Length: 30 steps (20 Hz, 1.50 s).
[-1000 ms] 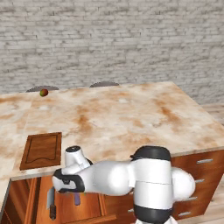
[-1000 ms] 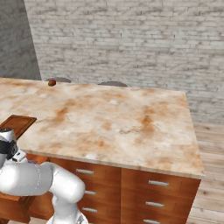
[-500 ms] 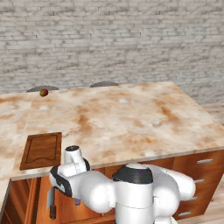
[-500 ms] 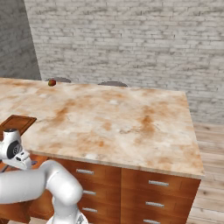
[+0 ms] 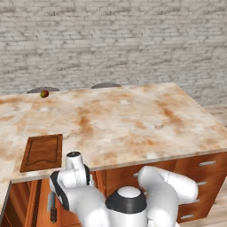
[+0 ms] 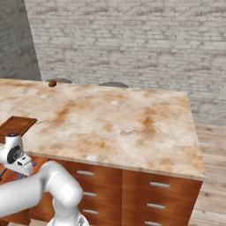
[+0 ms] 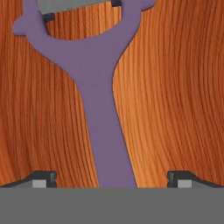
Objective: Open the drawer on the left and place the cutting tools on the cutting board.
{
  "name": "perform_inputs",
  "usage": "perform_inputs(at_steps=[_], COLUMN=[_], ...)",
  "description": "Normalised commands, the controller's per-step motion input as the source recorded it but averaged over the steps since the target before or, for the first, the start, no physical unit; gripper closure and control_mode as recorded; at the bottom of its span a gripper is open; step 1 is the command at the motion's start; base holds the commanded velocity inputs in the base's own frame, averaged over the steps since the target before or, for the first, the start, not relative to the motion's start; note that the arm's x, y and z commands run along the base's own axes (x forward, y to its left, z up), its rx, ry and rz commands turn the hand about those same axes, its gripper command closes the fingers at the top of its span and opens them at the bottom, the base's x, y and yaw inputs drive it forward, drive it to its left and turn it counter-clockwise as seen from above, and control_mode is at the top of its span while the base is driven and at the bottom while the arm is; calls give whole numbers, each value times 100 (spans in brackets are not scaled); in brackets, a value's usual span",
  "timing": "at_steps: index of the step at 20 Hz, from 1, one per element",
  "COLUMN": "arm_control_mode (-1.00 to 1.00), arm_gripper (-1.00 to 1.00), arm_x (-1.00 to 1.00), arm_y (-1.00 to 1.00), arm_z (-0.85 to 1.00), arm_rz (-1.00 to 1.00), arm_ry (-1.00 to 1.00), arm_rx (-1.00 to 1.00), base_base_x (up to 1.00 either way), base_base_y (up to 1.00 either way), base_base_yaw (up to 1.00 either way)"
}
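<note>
Purple peeler point(image 7: 103, 109) lies in the open drawer point(image 7: 183, 87) between the gripper's point(image 7: 111, 178) spread fingers, ungrabbed; cutting board point(image 5: 42, 152) at 12 o'clock sits bare, so both tools remain.

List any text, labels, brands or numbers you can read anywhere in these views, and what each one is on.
None. No readable text, label, brand or number stands on the purple peeler, the wooden drawer floor under it, the cutting board, the marbled countertop, the drawer fronts or the brick wall.
</note>
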Motion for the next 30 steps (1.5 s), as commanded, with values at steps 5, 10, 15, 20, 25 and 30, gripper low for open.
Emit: perform_inputs(at_steps=[5,10,15,20,25,30], arm_control_mode=[-100,-100,-100,-100,-100,-100], arm_gripper=[-100,-100,100,100,100,100], arm_x=[0,0,0,0,-7,-52], arm_y=[0,0,0,0,0,0], arm_z=[-24,-13,0,0,22,52], arm_rz=[0,0,0,0,0,0], arm_ry=[5,5,4,0,0,3], arm_rx=[0,0,0,0,0,0], base_base_x=[0,0,0,0,0,0], base_base_y=[0,0,0,0,0,0], base_base_yaw=[0,0,0,0,0,0])
